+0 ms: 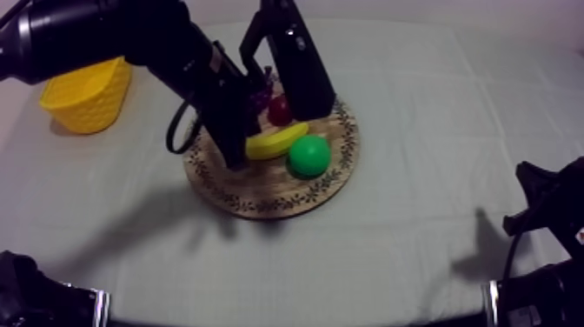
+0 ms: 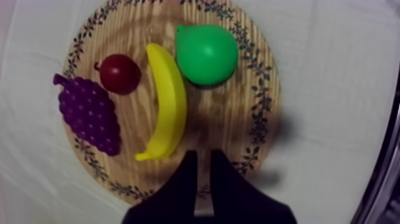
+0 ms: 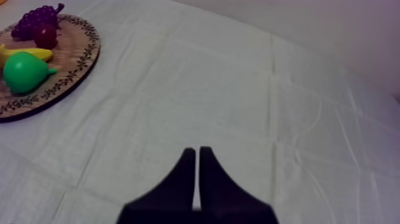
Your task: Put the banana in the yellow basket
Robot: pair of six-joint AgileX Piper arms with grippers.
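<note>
On the wooden board lie all four toy fruits. The banana runs across the board's middle with the pear against one side of it. The small red fruit is just beside it on the other side, and the bunch of grapes lies beyond that at the board's patterned rim. Our left gripper hovers over that rim near one tip of the banana, its fingers a little apart and holding nothing.

From the top view we get the yellow basket, well apart from the board. Our left arm crosses its mouth, so we cannot tell what it holds, and the same arm covers most of the grapes. Our right gripper is well apart from the board over bare cloth, fingers pressed together on nothing.
</note>
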